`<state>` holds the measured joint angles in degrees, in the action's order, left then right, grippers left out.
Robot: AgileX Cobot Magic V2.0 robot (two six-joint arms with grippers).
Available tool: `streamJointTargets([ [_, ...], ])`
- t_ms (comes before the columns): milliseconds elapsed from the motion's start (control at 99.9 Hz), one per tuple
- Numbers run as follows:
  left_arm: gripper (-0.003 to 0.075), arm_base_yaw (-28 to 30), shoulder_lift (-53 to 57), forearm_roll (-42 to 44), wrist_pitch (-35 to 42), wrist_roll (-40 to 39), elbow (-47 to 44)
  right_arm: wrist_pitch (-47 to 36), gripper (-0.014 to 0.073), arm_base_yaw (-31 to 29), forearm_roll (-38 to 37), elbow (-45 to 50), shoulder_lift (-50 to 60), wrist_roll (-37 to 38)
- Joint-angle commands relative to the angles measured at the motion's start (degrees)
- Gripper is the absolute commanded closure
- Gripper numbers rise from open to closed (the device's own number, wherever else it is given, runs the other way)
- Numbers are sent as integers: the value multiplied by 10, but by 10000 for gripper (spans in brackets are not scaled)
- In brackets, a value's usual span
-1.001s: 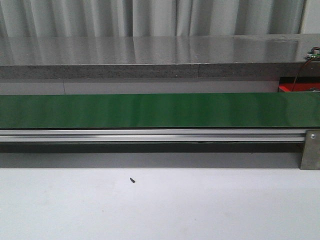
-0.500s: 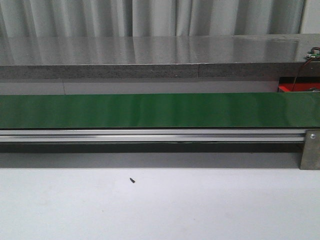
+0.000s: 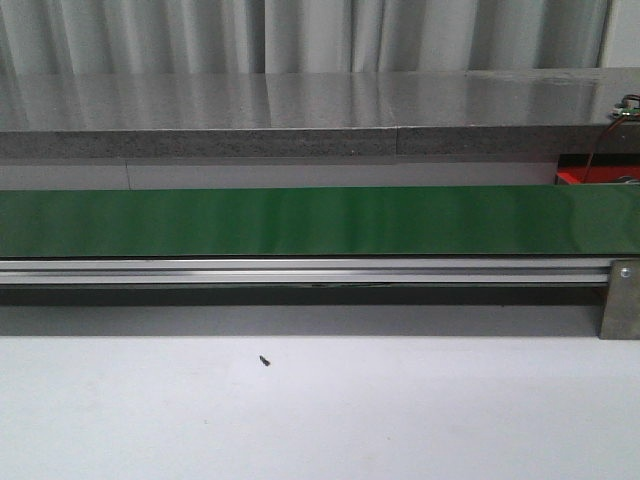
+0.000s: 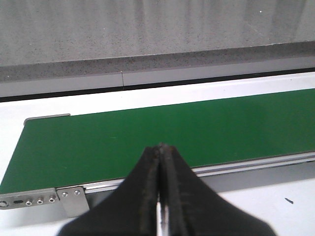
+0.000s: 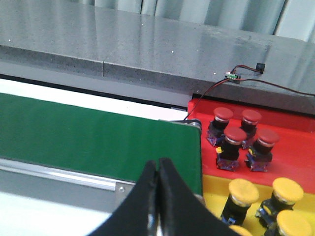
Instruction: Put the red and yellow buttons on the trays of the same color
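Observation:
Several red buttons [image 5: 235, 137] stand upright on the red tray [image 5: 290, 155] in the right wrist view. Beside it, several yellow buttons [image 5: 243, 192] stand on the yellow tray [image 5: 216, 188]. A sliver of the red tray [image 3: 597, 175] shows at the far right of the front view. My right gripper [image 5: 158, 161] is shut and empty over the green belt's end, beside the trays. My left gripper [image 4: 161, 146] is shut and empty over the other end of the belt. No button lies on the green belt [image 3: 320, 220].
An aluminium rail [image 3: 300, 271] runs along the belt's front, with a metal bracket [image 3: 620, 298] at its right. A grey stone ledge [image 3: 300, 115] lies behind the belt. A small dark speck [image 3: 264, 360] sits on the white table. Wires and a small board [image 5: 231, 75] rest on the ledge.

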<state>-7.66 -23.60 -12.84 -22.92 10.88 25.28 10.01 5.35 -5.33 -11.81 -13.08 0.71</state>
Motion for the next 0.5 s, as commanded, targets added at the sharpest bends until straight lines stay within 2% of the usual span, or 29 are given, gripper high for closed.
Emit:
streamJointTargets([
  [0, 740, -6, -3, -8, 43, 1, 15, -56, 690, -2, -11, 24, 34, 2],
  [230, 740, -6, -3, -8, 43, 1, 15, -56, 690, -2, -8, 98, 148, 3],
  [490, 740, -6, -3, -8, 43, 1, 15, -65, 690, -41, 11, 124, 147, 5],
])
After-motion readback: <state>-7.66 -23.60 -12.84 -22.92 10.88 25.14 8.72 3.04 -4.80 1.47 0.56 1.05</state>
